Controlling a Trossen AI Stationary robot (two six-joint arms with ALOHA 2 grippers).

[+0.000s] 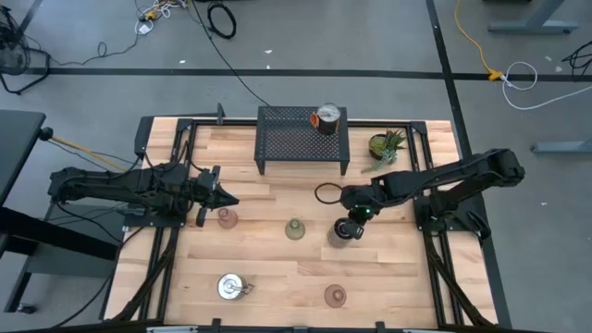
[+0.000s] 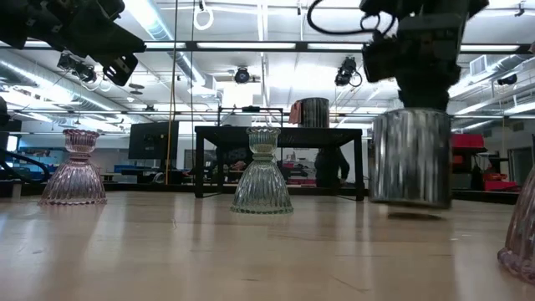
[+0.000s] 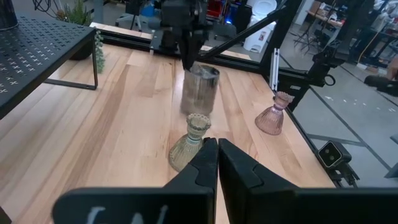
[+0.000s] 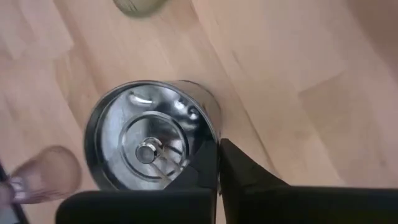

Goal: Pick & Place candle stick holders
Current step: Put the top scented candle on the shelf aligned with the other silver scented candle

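Right gripper (image 4: 218, 163) was pinched shut on the rim of a silver holder (image 1: 345, 230), right of table centre. Low view showed the silver holder's base just clear of the wood, a shadow beneath: lift step judged under way.

Next move likely calls for carrying it toward the mesh rack (image 1: 303, 139) at 12 o'clock, where another silver holder (image 1: 327, 117) stood, keeping it level, since the grip is a thin rim pinch.

Left gripper (image 3: 217, 163) waited closed and empty at 9 o'clock, above a pink glass holder (image 1: 226, 217).

Only the right wrist view showed the cup's interior and centre pin; the high view showed the olive glass holder (image 1: 294, 228) just beside, at 9 o'clock of the lifted one
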